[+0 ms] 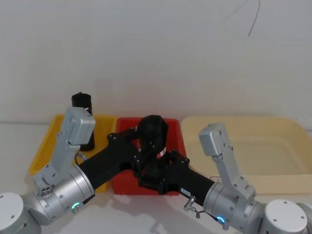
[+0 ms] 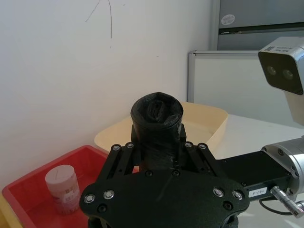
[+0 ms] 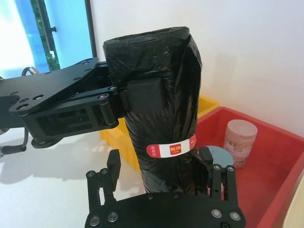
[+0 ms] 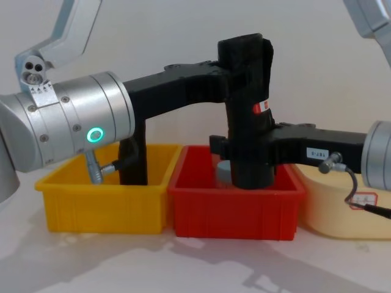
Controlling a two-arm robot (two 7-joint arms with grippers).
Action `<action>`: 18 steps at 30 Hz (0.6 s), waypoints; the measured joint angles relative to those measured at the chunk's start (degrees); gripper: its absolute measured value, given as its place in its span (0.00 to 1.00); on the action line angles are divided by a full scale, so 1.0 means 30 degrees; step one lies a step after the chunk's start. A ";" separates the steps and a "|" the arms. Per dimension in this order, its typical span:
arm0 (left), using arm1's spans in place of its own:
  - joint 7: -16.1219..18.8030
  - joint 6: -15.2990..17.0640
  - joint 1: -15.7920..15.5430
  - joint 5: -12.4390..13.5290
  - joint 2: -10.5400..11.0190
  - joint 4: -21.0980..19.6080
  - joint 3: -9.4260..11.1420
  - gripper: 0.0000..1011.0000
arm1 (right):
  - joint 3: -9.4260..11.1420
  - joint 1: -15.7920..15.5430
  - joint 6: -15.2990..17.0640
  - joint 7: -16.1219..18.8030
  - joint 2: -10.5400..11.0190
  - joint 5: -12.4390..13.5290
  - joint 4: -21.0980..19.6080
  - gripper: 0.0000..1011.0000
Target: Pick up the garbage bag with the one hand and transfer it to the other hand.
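Observation:
The garbage bag (image 1: 153, 127), a tall black crinkled roll with a red-and-white sticker (image 3: 172, 149), stands upright in the air above the red bin (image 4: 232, 207). My left gripper (image 4: 235, 68), on the arm with the green ring (image 4: 95, 135), is shut on the roll's upper part; its pad (image 3: 142, 95) presses into the wrap. My right gripper (image 3: 161, 164) sits around the lower part, below the sticker. It is open: one finger (image 3: 114, 164) stands clear of the bag and the other lies close against it. The roll's top (image 2: 156, 108) rises between the left fingers.
A yellow bin (image 4: 98, 201) on the left holds a second plain black roll (image 1: 83, 105). Below the bag, the red bin (image 1: 176, 130) holds a white-and-pink jar (image 3: 240, 140) and a grey round lid (image 3: 219, 159). A wide cream tray (image 1: 253, 146) lies on the right.

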 joint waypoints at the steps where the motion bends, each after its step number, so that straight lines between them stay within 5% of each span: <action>1: 0.0000 0.0000 0.0001 0.0000 -0.0003 0.0000 0.0000 0.37 | -0.0009 0.0010 -0.0019 -0.0004 -0.0004 0.0014 0.0017 0.99; 18: -0.0001 0.0000 0.0001 0.0000 0.0002 0.0000 0.0000 0.37 | -0.0444 0.0320 -0.0380 0.0088 -0.0307 0.0426 0.0691 0.99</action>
